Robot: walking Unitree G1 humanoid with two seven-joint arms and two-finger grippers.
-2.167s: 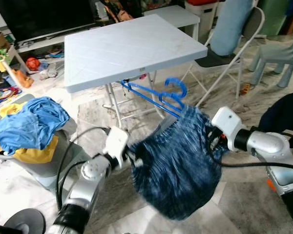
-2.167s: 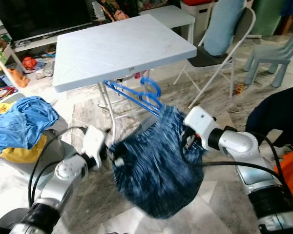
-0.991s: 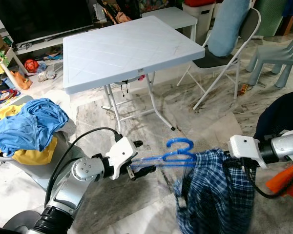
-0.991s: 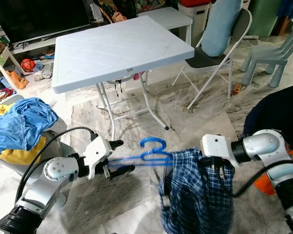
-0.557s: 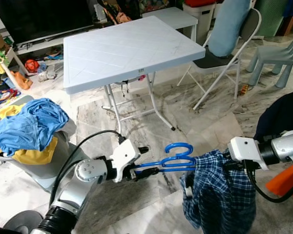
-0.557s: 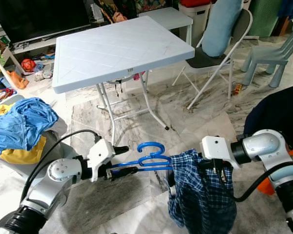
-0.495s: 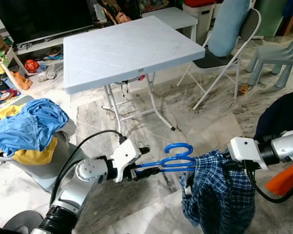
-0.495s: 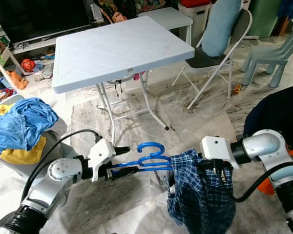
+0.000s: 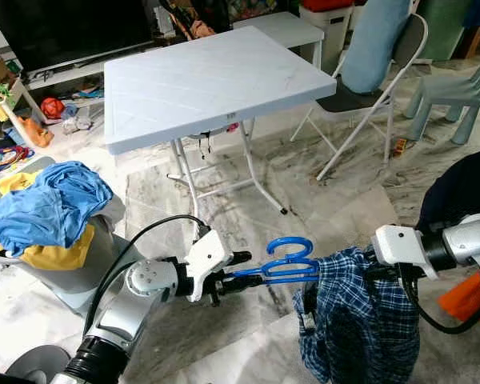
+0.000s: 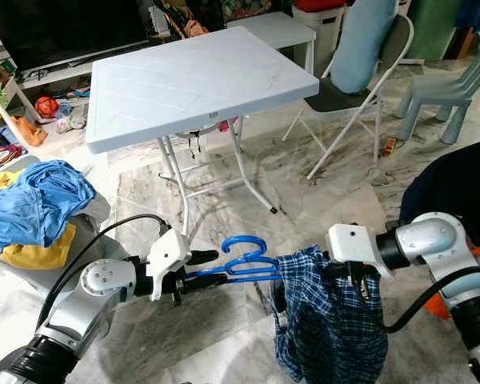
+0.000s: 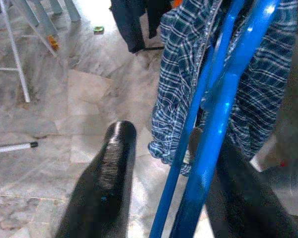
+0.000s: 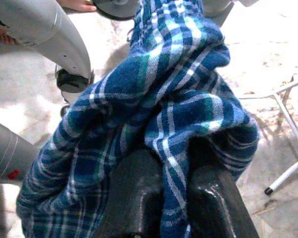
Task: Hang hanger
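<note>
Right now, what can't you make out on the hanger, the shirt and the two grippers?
- Hanger: its far end is buried in the plaid shirt in both eye views.
- Left gripper: whether it clamps the hanger; in the left wrist view the blue bars cover one finger.
- Right gripper: its fingertips, wrapped in shirt folds in the right wrist view.
- Shirt hem: cut off by the eye views' bottom edge.
</note>
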